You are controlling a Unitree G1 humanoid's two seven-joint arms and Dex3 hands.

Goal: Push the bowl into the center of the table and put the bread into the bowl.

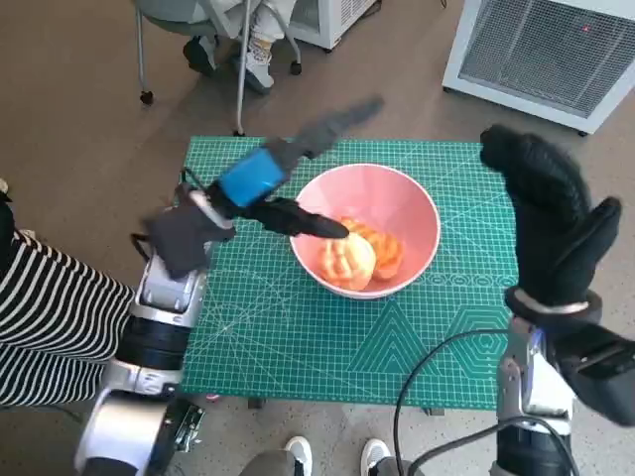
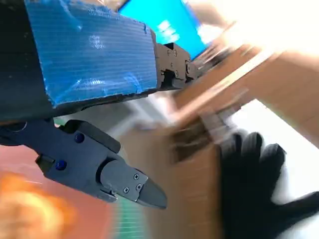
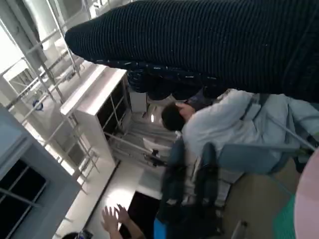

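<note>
Head view — bread [image 1: 359, 256] in bowl [image 1: 417, 210], just beside left hand [image 1: 260, 188] — fingers spread, empty.

Blue-taped L robot hand [image 1: 253, 188], black-gloved R robot hand [image 1: 551, 223]
</note>
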